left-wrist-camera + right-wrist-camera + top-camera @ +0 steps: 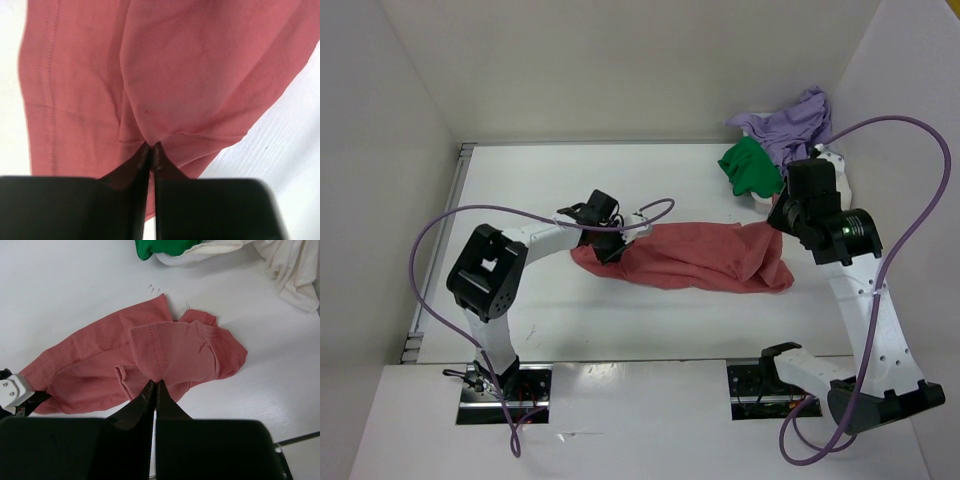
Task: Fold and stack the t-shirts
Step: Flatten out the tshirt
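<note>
The white table (620,180) is boxed in by three walls (380,150), left, back and right, and its near edge is open where the two arm bases sit. Four shirts are in view. The salmon-red shirt (700,255) lies stretched across the middle of the table, well apart from the left and back walls. Bare surface lies behind its left half and along the near edge in front of it. The left gripper (151,147) has its fingers pressed together on a pucker of cloth at that shirt's left end. The right gripper (154,386) pinches a folded bit of stitched hem at the right end, jaws tight on the cloth. The other three shirts crowd the far right corner. The green shirt (750,168) is just behind the salmon one's right end, and the lavender shirt (798,120) is bunched in the corner itself. The cream-white shirt (292,270) seems to run under the green one's edge, though the right arm hides most of it from above. Two purple cables (430,240) loop wide, one from each arm, the right one close to the right wall.
</note>
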